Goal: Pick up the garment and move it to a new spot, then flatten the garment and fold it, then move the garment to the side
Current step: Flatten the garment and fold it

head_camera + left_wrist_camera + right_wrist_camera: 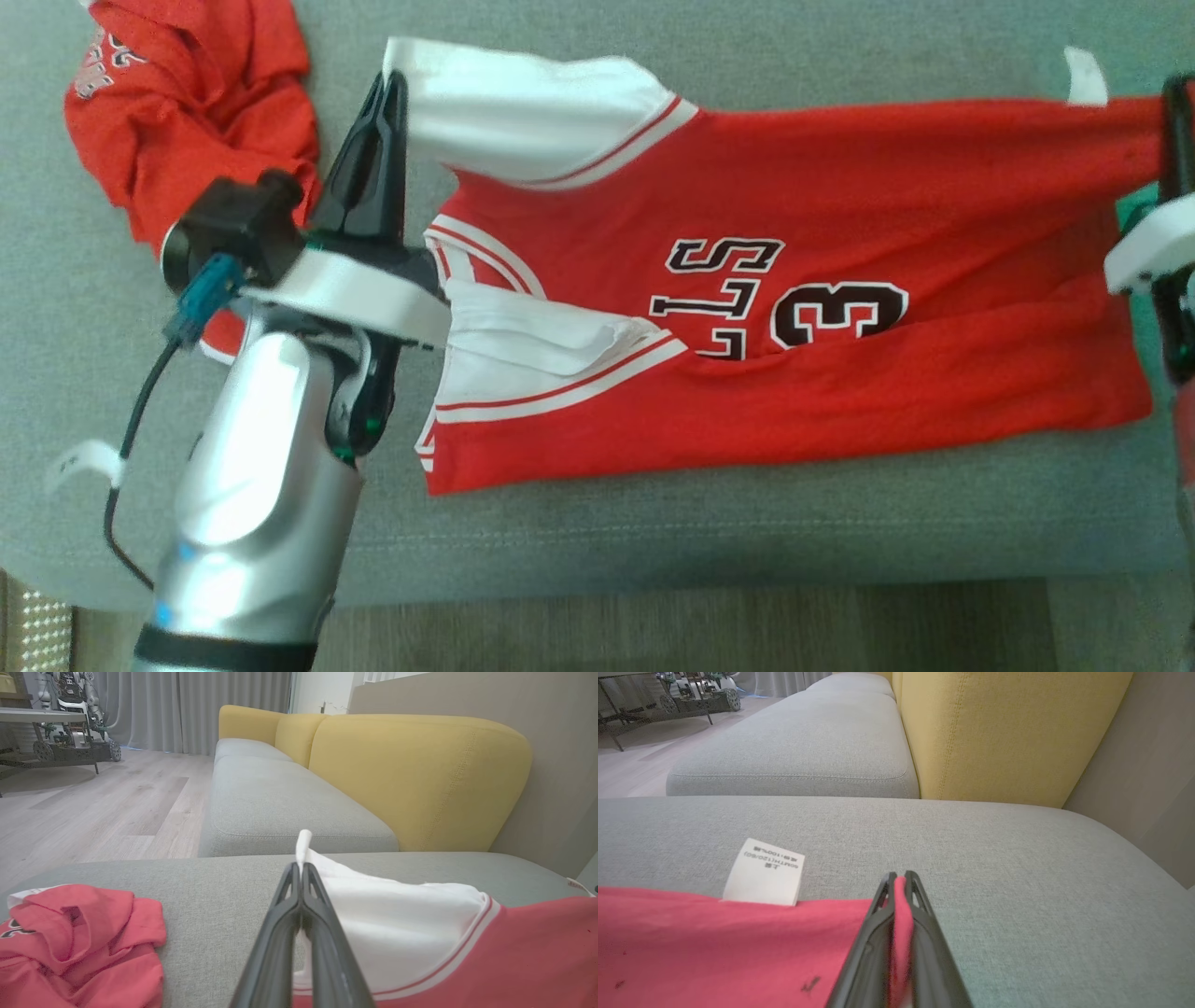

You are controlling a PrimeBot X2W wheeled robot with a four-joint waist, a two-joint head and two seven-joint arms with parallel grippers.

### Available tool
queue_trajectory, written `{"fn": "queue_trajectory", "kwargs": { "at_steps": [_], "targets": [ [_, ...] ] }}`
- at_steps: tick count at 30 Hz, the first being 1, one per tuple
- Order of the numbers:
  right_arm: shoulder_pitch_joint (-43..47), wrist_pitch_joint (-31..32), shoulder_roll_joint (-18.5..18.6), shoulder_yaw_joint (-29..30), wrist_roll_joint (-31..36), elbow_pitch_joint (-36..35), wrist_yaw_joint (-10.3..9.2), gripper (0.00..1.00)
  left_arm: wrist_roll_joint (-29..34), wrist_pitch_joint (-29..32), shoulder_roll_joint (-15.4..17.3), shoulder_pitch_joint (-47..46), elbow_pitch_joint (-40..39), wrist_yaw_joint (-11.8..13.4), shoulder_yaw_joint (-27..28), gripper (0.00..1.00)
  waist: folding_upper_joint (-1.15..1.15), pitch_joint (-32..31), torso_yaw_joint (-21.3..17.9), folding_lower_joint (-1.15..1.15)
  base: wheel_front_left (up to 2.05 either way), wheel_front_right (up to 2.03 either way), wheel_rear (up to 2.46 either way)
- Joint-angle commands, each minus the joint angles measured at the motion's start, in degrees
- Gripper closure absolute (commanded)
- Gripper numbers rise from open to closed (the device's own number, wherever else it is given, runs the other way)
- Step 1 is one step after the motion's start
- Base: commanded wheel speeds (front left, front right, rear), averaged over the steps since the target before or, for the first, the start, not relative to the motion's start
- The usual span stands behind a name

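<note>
The garment (pixel 794 308) is a red jersey with white sleeves and black-and-white lettering, spread sideways across the grey cushion (pixel 653 532). My left gripper (pixel 392 84) is shut on the edge of its far white sleeve (pixel 523 112), and the left wrist view shows that white cloth (pixel 397 924) pinched between the dark fingers (pixel 299 877). My right gripper (pixel 1178 103) at the right edge is shut on the jersey's red hem corner; the right wrist view shows red fabric (pixel 738 947) squeezed between its fingers (pixel 899 882). A white care label (pixel 764 871) sticks out of the far side edge near the hem.
A second red garment (pixel 187 103) lies crumpled at the cushion's far left. Yellow backrests (pixel 411 774) and more grey seat cushions (pixel 280 807) run behind. Wooden floor (pixel 700 625) borders the cushion's near edge. A wheeled robot base (pixel 70 742) stands across the room.
</note>
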State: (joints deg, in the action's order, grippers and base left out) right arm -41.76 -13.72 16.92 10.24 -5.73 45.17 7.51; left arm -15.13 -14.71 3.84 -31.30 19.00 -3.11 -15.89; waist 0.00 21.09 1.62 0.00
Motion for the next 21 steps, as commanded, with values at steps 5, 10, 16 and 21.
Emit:
{"fn": "queue_trajectory", "kwargs": {
  "at_steps": [5, 10, 16, 21],
  "targets": [
    [3.5, -0.7, 2.1, -2.1, -3.1, -3.7, -0.02, 1.00, 0.0, 0.6, 3.1, 3.4, -5.0, -0.6, 1.2, 1.00, 0.00, -2.6, 0.1, 0.00, 0.00, 0.00, 0.00],
    [7.4, 0.1, 2.9, -3.6, -6.1, -6.3, -0.02, 1.00, -0.6, 3.0, 4.8, 9.5, -9.6, -0.8, 0.2, 1.00, 0.00, -4.6, 0.3, 0.00, 0.00, 0.00, 0.00],
    [11.9, 1.7, 4.7, -6.6, -8.6, -10.6, -0.02, 1.00, -3.0, 6.9, 9.6, 16.8, -15.9, -3.2, -2.8, 1.00, 0.00, -5.8, 0.5, 0.00, 0.00, 0.00, 0.00],
    [16.5, 4.6, 6.7, -8.4, -10.6, -14.0, -0.02, 1.00, -4.8, 8.7, 12.8, 21.1, -19.8, -3.7, -3.9, 1.00, 0.00, -7.1, 1.1, 0.00, 0.00, 0.00, 0.00]
  ]
}}
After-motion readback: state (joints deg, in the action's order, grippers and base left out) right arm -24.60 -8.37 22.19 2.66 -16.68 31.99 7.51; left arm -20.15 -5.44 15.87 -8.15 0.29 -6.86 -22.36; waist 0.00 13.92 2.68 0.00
